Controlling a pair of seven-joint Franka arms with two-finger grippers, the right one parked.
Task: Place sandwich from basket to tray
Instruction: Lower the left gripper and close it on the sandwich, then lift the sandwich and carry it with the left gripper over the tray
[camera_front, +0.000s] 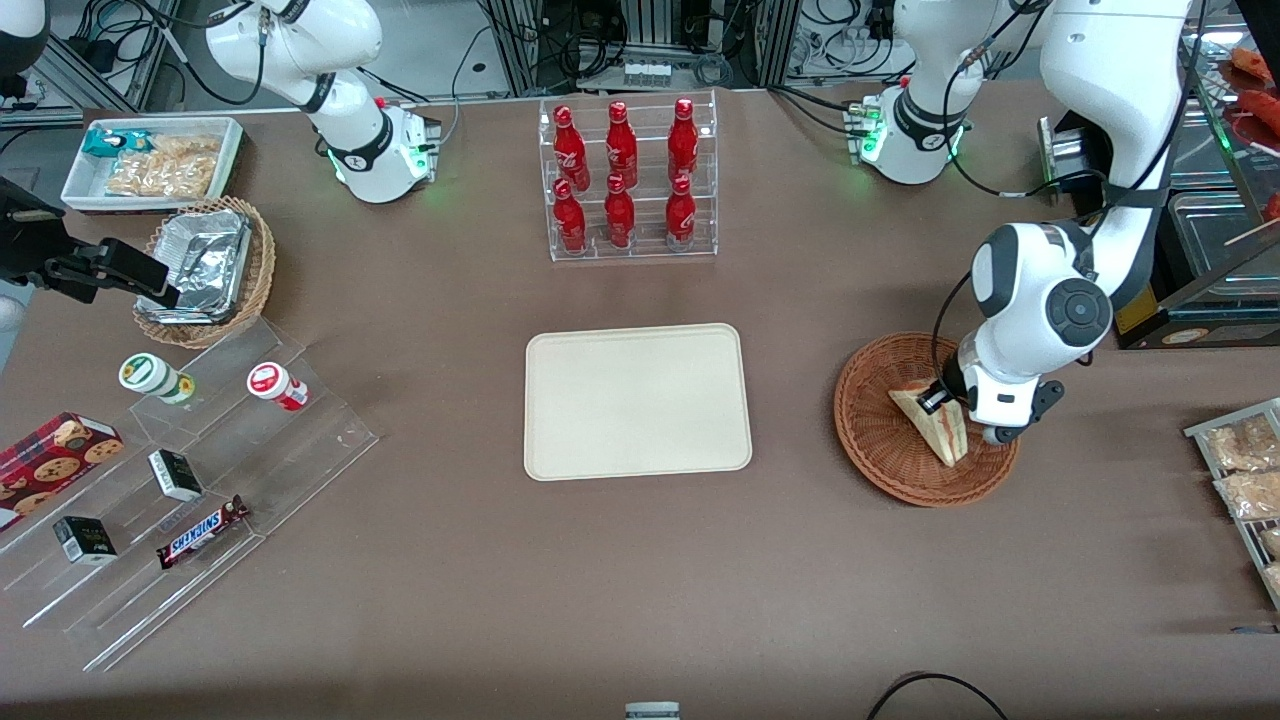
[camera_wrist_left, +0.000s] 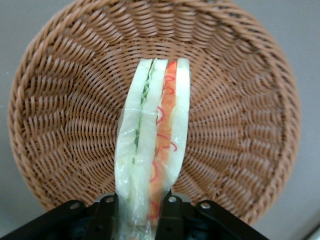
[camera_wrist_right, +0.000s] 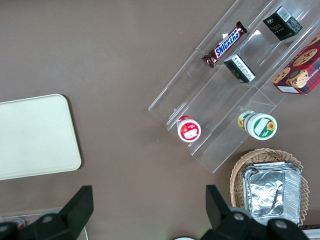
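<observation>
The sandwich (camera_front: 938, 425) is a pale wedge wrapped in clear film, lying in the round reddish-brown basket (camera_front: 880, 450) toward the working arm's end of the table. In the left wrist view the sandwich (camera_wrist_left: 152, 145) shows its red, green and yellow layers against the basket's weave (camera_wrist_left: 60, 115). My gripper (camera_wrist_left: 141, 217) is down in the basket, shut on the sandwich, with a black finger (camera_wrist_left: 172, 215) pressed against each side. In the front view the gripper (camera_front: 940, 395) sits at the sandwich's end farther from the camera. The cream tray (camera_front: 637, 400) lies bare at the table's middle.
A clear rack of red bottles (camera_front: 625, 180) stands farther from the camera than the tray. Clear stepped shelves with snacks (camera_front: 180, 490), a lighter wicker basket of foil trays (camera_front: 205, 270) and a white bin (camera_front: 150, 160) lie toward the parked arm's end. Packets (camera_front: 1245, 470) sit at the working arm's table edge.
</observation>
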